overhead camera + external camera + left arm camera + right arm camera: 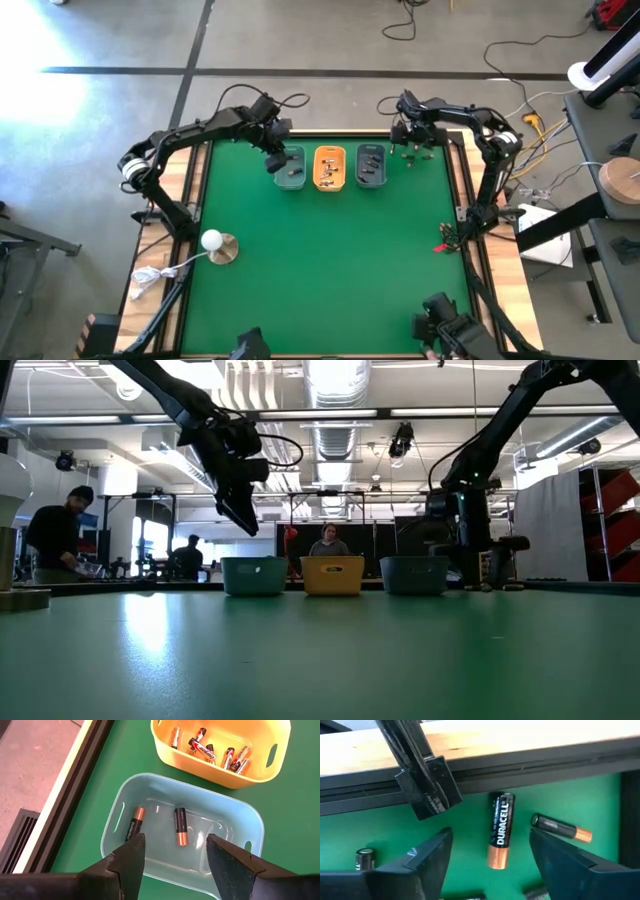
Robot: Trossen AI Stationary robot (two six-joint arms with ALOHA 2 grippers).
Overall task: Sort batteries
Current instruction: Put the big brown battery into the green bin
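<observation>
Straddling a black-and-copper cylindrical battery point(500, 831) lying on the green mat, the right gripper point(490, 862) has its fingers apart on either side of it, not yet touching. That cell looks rigid, smooth and liable to roll, so pinching across its round middle seems safest; more loose batteries point(561, 828) lie just beside. Farther off, the left gripper point(175, 857) hovers open and empty over the pale blue plastic tray point(120, 820) holding two cells.

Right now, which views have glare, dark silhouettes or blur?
High view: bright glare on the floor at upper left. Low view: arms and trays dark against ceiling lights, which reflect on the table. Right wrist view: the right end effector looks soft beside the battery.
</observation>
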